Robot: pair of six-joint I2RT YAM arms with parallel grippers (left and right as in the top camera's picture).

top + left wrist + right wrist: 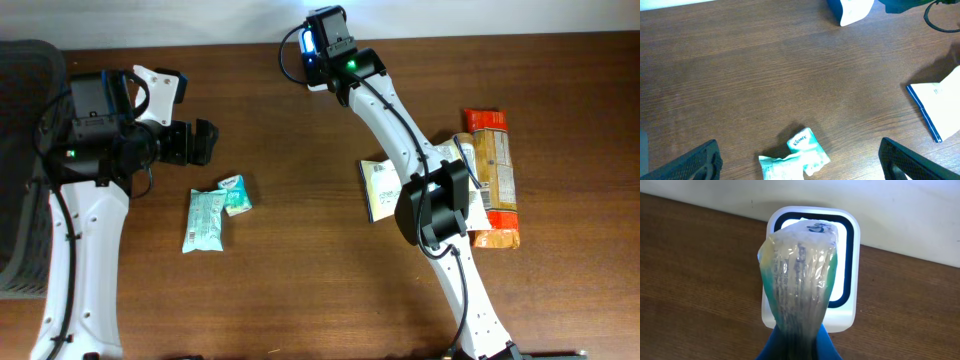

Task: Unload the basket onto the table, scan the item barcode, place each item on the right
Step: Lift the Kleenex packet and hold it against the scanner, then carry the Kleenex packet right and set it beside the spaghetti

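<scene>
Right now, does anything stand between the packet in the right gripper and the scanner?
Nothing visible does. The right gripper holds the clear-wrapped packet straight in front of the white scanner, with no other object between them.

Bare table gives free passage between the tissue packets and the booklet, while snack packages crowd the right side.
</scene>
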